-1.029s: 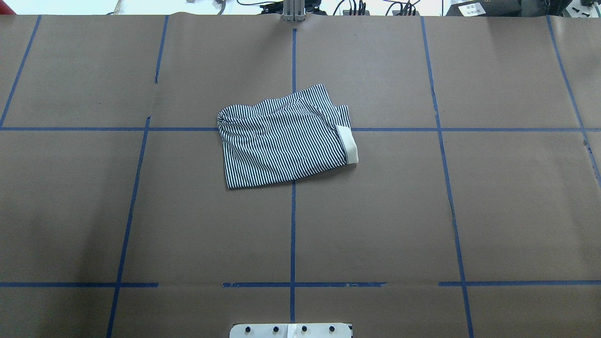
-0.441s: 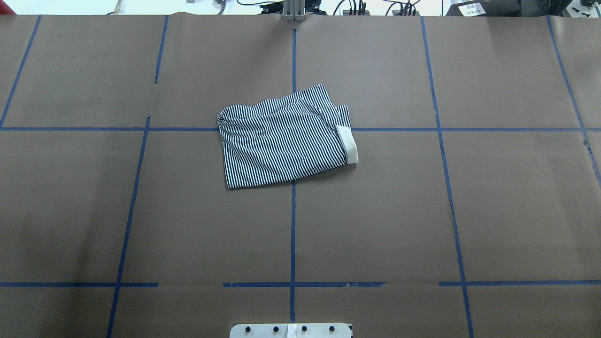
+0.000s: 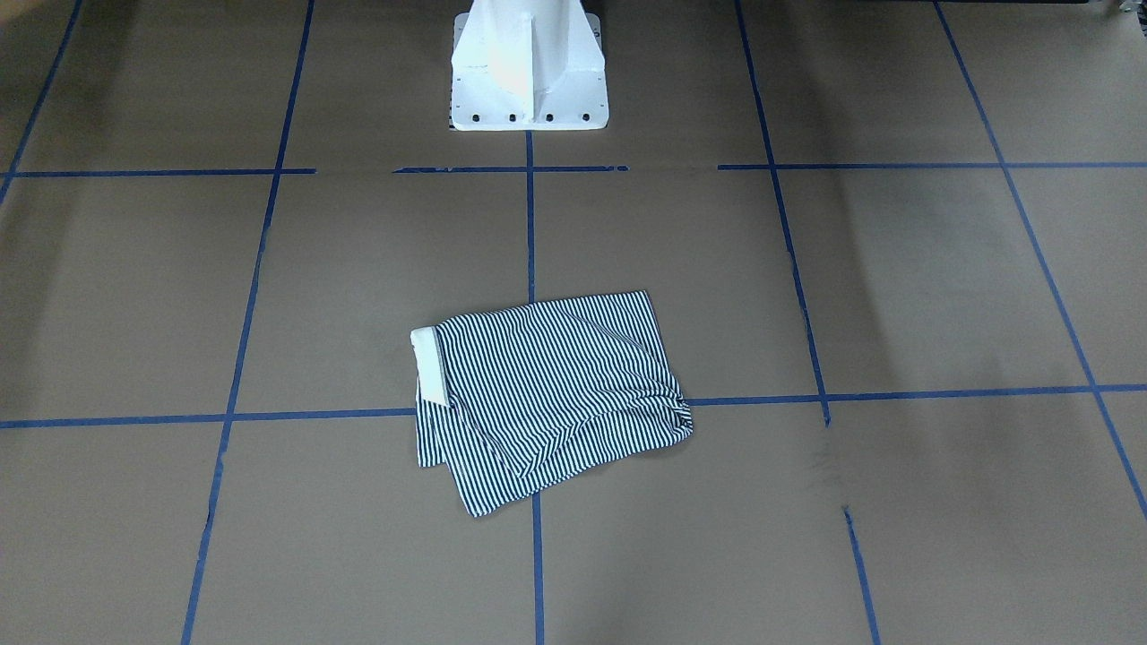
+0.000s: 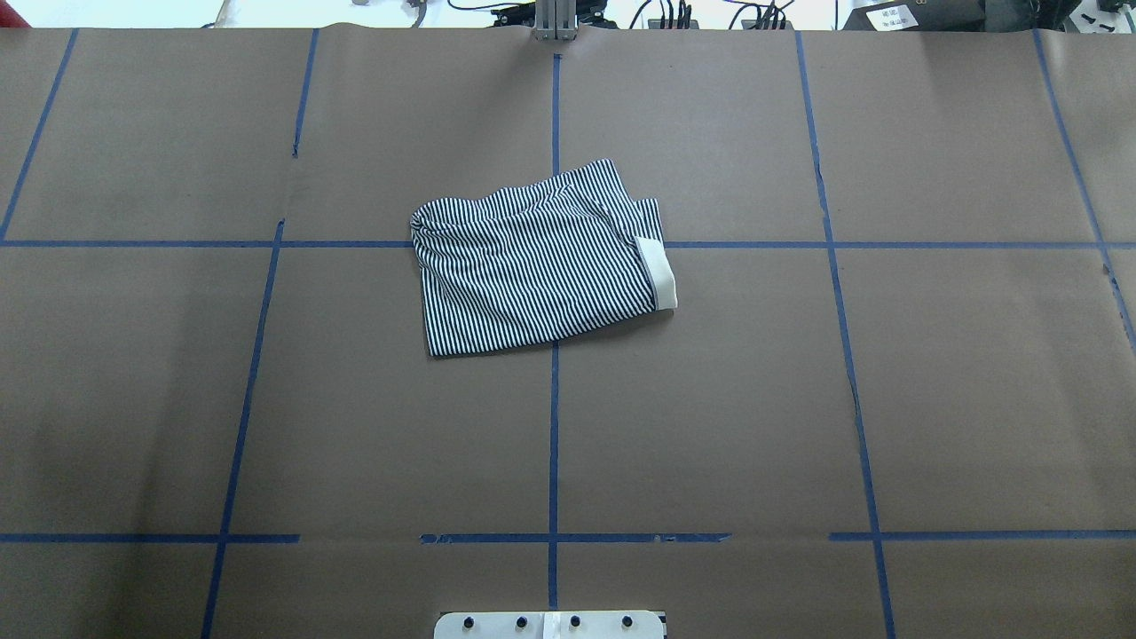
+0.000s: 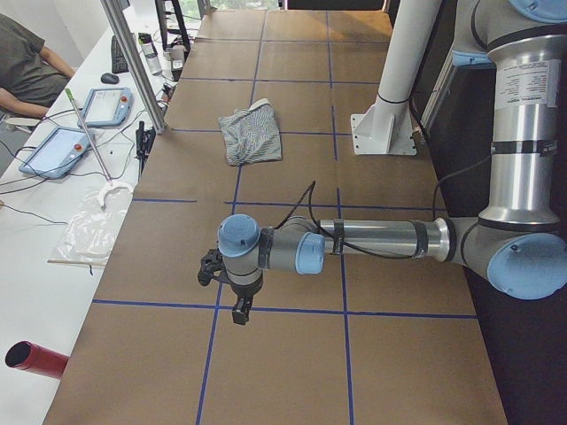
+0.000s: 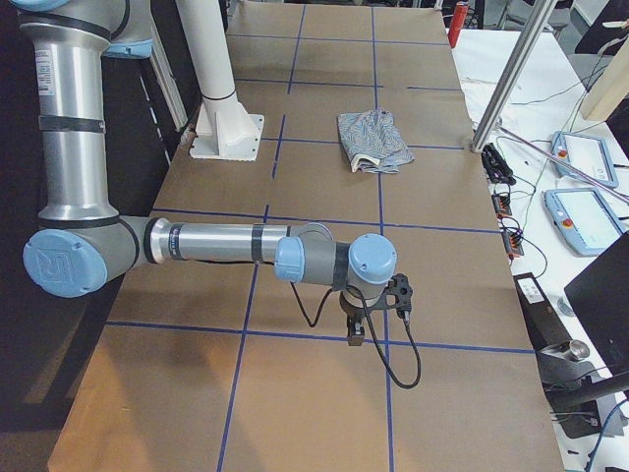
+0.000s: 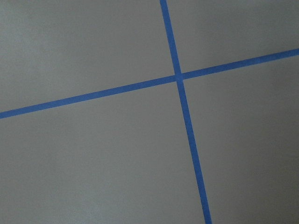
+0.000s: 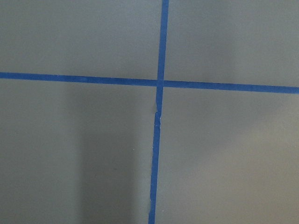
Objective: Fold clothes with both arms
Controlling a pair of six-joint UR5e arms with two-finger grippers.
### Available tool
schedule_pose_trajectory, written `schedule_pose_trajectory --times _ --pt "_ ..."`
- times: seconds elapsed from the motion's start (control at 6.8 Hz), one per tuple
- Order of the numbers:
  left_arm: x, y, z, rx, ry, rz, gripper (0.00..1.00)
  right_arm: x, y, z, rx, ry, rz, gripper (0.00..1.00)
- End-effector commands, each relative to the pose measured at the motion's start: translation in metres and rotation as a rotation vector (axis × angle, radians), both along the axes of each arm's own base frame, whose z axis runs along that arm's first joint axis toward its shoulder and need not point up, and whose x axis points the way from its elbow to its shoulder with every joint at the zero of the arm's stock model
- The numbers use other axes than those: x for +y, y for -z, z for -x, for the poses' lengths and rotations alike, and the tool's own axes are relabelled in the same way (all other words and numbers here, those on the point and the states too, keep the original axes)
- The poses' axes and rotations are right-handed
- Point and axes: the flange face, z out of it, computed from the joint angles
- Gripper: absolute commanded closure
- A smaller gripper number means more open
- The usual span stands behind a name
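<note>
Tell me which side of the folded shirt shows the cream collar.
The side toward the robot's right: the cream collar pokes out there from the striped shirt, while the other three sides show only stripes.

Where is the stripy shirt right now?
In the overhead view the stripy shirt lies folded on the table, over a crossing of the blue tape lines, its cream collar towards the robot's right.

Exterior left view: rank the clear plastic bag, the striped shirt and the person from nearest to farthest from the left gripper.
1. The clear plastic bag, on the white bench beside the table, lies nearest the left gripper.
2. The striped shirt, farther along the table's middle.
3. The person, at the bench's far end, off to the side.
</note>
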Motion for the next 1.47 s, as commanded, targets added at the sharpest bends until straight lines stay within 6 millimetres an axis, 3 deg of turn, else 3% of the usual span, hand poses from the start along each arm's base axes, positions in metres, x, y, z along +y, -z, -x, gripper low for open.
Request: schedule_pose_trajectory --times 0.0,0.44,1.32 --pt "-0.0005 -0.0006 0.0 -0.001 0.002 0.004 0.0 -0.0004 0.0008 0.0001 0.0 0.0 -0.005 0.0" --pt "-0.0042 0.0057 -0.0001 0.006 0.158 0.134 0.0 0.0012 -0.0007 -0.0006 0.0 -0.001 -0.002 0.0" --pt "-0.005 0.0065 -0.0002 0.008 0.158 0.133 0.0 0.0019 -0.0013 -0.0005 -0.002 -0.001 -0.001 0.0"
